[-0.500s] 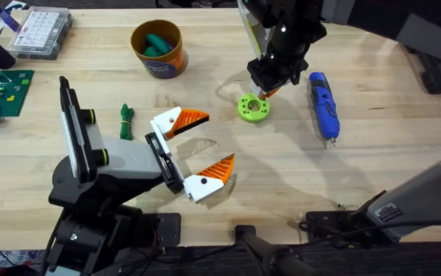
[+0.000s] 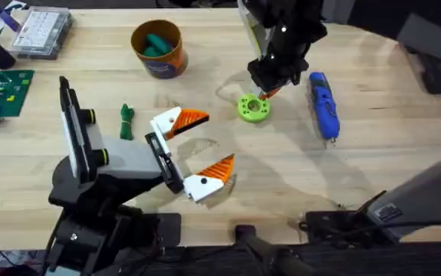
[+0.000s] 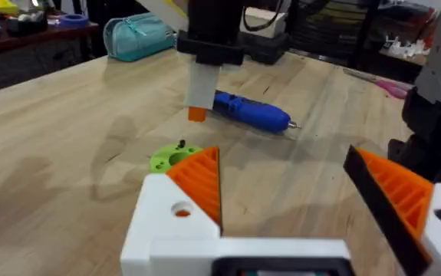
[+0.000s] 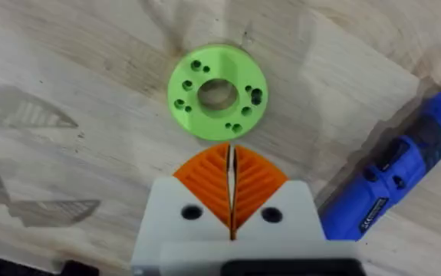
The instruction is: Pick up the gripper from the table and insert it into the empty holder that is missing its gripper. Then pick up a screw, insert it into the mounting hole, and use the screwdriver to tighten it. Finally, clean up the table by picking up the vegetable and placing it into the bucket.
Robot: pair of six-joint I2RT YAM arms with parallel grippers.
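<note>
**Two tools over one green disc**

The right tool (image 4: pixel 231 184), pads pressed together with nothing between, hangs just above one lime-green disc (image 2: pixel 253 107). One screwdriver (image 2: pixel 322 104) lies on the counter (image 2: pixel 373 146) right of the disc. One vegetable (image 2: pixel 126 120) lies left of it; one bucket (image 2: pixel 159 47) stands beyond. The left tool (image 2: pixel 200 146) gapes wide, holding nothing.

The wooden table (image 2: pixel 281 176) carries a green disc (image 2: pixel 253 107) just under the right claw (image 2: pixel 264 93), a blue screwdriver (image 2: pixel 322 106) beside it, a small green vegetable (image 2: pixel 126 121) near the left claw (image 2: pixel 199 146), and an orange bucket (image 2: pixel 159 47) beyond.
</note>
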